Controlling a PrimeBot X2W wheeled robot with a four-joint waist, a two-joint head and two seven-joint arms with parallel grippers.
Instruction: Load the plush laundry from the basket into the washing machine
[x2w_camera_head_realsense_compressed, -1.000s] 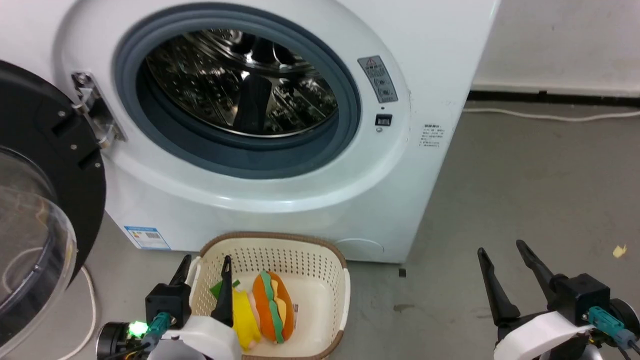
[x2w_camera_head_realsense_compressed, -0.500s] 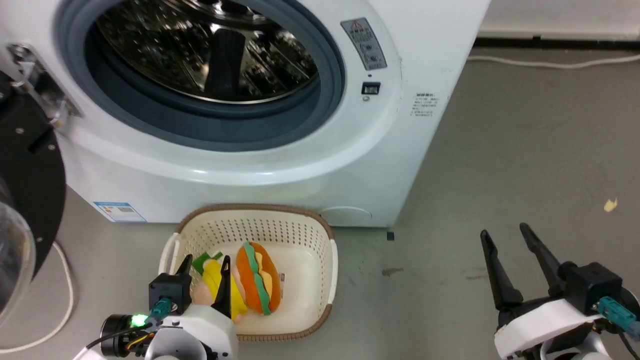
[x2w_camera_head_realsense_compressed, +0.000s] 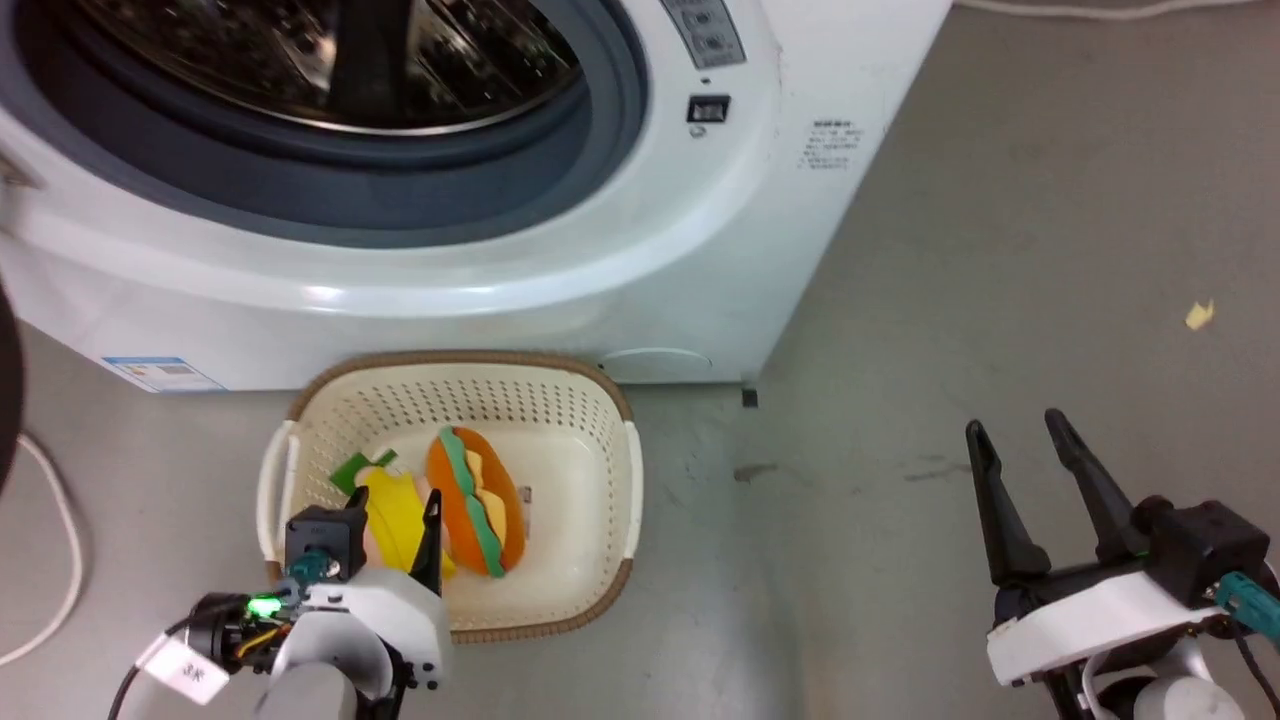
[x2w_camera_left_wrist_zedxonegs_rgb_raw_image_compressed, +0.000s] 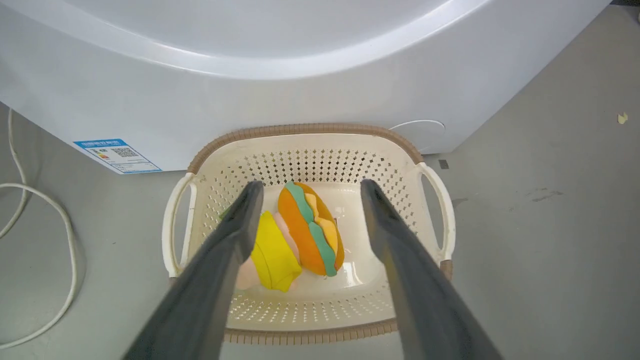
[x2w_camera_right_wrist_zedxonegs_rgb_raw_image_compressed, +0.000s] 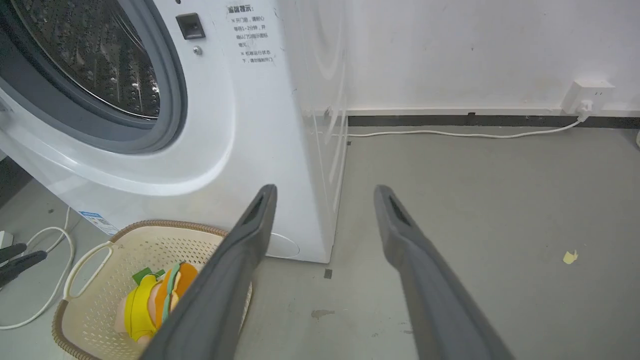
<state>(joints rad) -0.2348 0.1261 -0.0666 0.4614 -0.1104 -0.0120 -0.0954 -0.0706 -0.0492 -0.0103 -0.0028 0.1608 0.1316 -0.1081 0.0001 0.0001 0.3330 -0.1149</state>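
Above the basket (x2w_camera_head_realsense_compressed: 452, 357) at seven o'clock, I hover my left gripper (x2w_camera_head_realsense_compressed: 395, 499) wide open and empty, fingers (x2w_camera_left_wrist_zedxonegs_rgb_raw_image_compressed: 220, 260) still too high above the plush laundry (x2w_camera_head_realsense_compressed: 476, 500) for closing to catch it.

Head view high, facing down on basket (x2w_camera_head_realsense_compressed: 460, 358) and washer (x2w_camera_head_realsense_compressed: 500, 290), left wrist view close over basket, right wrist view low, further right, all three sharing both.

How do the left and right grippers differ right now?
The left gripper hangs over the basket; the right gripper hangs over the floor beside the washing machine. The left's fingers frame the plush laundry; the right's frame floor. Both are open and empty.
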